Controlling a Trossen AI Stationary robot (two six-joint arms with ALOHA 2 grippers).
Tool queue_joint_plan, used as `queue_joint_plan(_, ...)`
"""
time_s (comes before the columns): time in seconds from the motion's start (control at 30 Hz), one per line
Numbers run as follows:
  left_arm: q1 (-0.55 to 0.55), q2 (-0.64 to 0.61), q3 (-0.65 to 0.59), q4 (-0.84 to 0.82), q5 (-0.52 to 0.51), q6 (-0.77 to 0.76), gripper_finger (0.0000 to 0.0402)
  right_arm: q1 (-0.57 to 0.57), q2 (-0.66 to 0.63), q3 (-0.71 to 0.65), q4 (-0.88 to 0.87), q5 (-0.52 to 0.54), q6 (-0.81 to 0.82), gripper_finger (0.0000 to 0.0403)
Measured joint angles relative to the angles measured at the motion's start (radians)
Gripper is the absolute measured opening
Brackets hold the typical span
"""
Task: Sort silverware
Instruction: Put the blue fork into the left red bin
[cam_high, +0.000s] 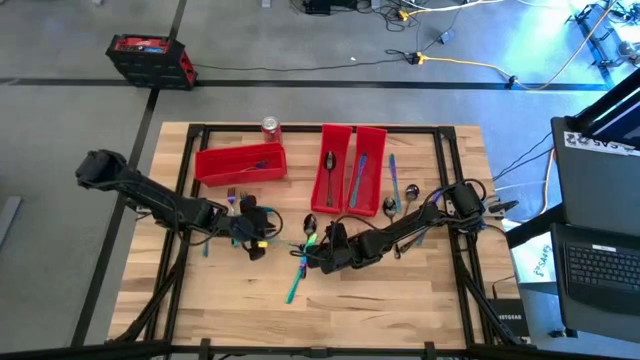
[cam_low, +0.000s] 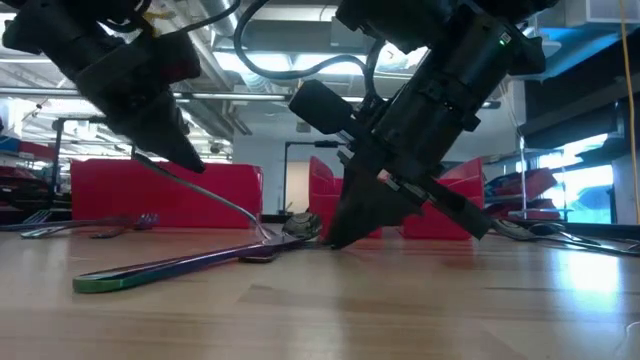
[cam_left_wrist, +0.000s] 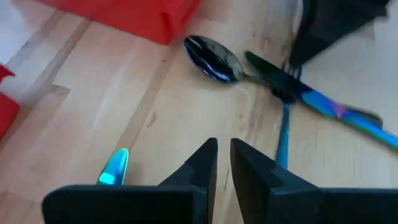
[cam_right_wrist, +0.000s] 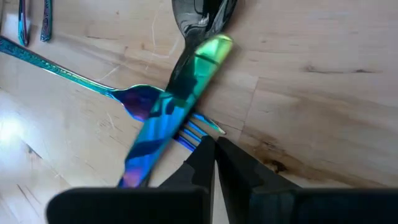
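In the high view, nearest the front edge of the surface (cam_high: 230, 300), a teal knife (cam_high: 296, 282) lies slanted on the pale wood planks. Just behind it, mid-surface, the right claw (cam_high: 322, 258) is pressed together beside a small heap of crossed silverware. The left claw (cam_high: 258, 243), also nearly pressed together with nothing visibly pinched, sits just left of that heap. Toward the far edge stand three red bins (cam_high: 352, 165), two of them side by side with a dark spoon and a blue piece inside; a red soda can (cam_high: 270, 127) stands at the far edge.

In the low view, a long iridescent handle (cam_low: 170, 268) lies flat, closest to the lens, with both claws tilted down toward the heap behind it.

In the left wrist view, the fingers meet over bare wood; beyond lie a glossy dark spoon (cam_left_wrist: 213, 57) and a blue knife crossing it.

In the right wrist view, the closed tips hover at the tines of a purple fork (cam_right_wrist: 149, 99), under a blue-green knife (cam_right_wrist: 171, 118).

These pieces look light, stiff, thin and slippery; lying flat and overlapped, they likely want a pinch across the narrow handle, top piece first.
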Motion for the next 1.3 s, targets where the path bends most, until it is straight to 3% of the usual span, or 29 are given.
queue_joint_plan(0.17,0.012,-0.038,0.000,0.014,0.014,-0.046,0.0034,0.000,0.000,0.000,-0.001,0.002,0.000,0.0000)
queue_joint_plan(0.27,0.036,-0.081,0.000,-0.035,0.099,-0.138,0.0059,0.000,0.000,0.000,-0.001,0.002,-0.004,0.0000)
queue_joint_plan(0.57,0.111,-0.248,0.000,-0.277,0.117,-0.338,0.0227,0.000,0.000,0.000,-0.001,0.002,-0.034,0.0000)
queue_joint_plan(0.77,0.198,-0.238,-0.001,-0.365,0.241,-0.476,0.0306,0.000,-0.001,0.000,0.000,0.002,-0.050,0.0000)
queue_joint_plan(1.0,0.216,-0.199,-0.004,-0.224,0.384,-0.527,0.0327,-0.001,-0.001,0.000,0.000,0.002,-0.053,0.0000)
queue_joint_plan(1.3,0.212,-0.138,-0.004,-0.259,0.449,-0.585,0.0327,-0.001,-0.001,0.000,0.002,0.002,-0.071,0.0000)
